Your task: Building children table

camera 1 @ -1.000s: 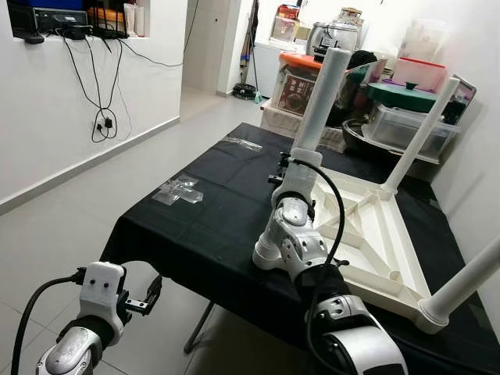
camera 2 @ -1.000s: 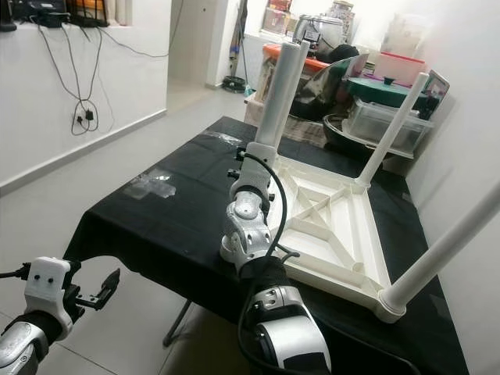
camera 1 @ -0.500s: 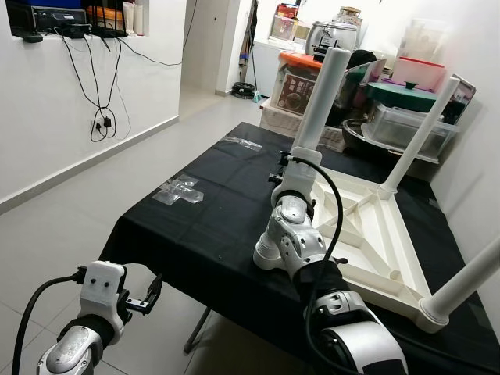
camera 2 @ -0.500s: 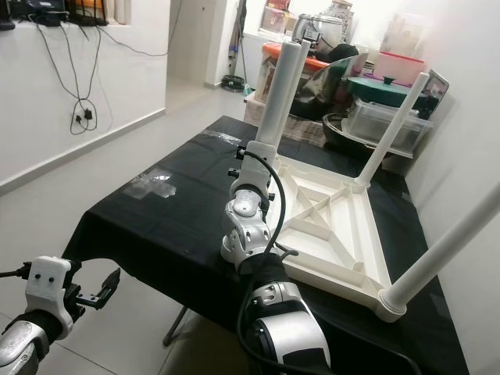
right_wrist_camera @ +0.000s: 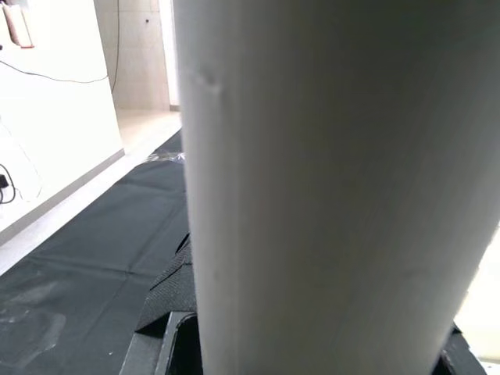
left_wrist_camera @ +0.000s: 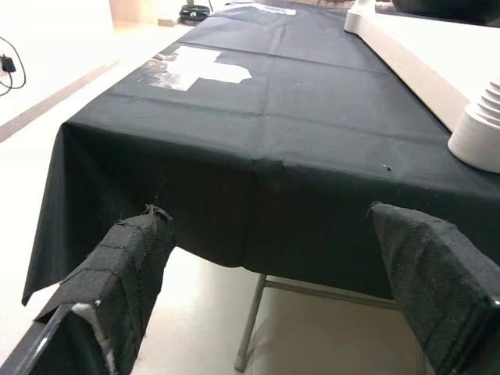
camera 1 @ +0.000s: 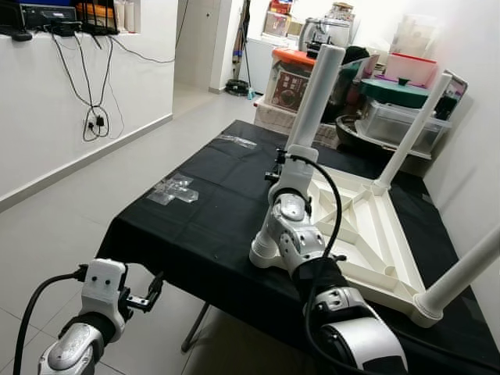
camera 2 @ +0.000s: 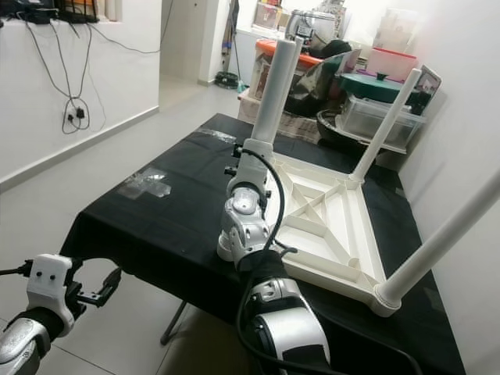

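Gripping a leg [camera 1: 314, 98] of the upside-down table [camera 1: 367, 234] on the black cloth [camera 1: 211, 226]

Head views: right gripper [camera 1: 283, 168] sits partway up that leg; looks like light, stiff, slick plastic, so above the socket seems the best hold. Left wrist: left gripper [left_wrist_camera: 289, 289] spread wide, off the cloth's edge. Right wrist: leg pinched between the fingers [right_wrist_camera: 168, 301].

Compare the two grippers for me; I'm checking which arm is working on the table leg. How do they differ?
The right gripper is up on the black-clothed table, closed around the nearest white leg; the left gripper hangs low before the table edge, open and empty. Both have two black fingers.
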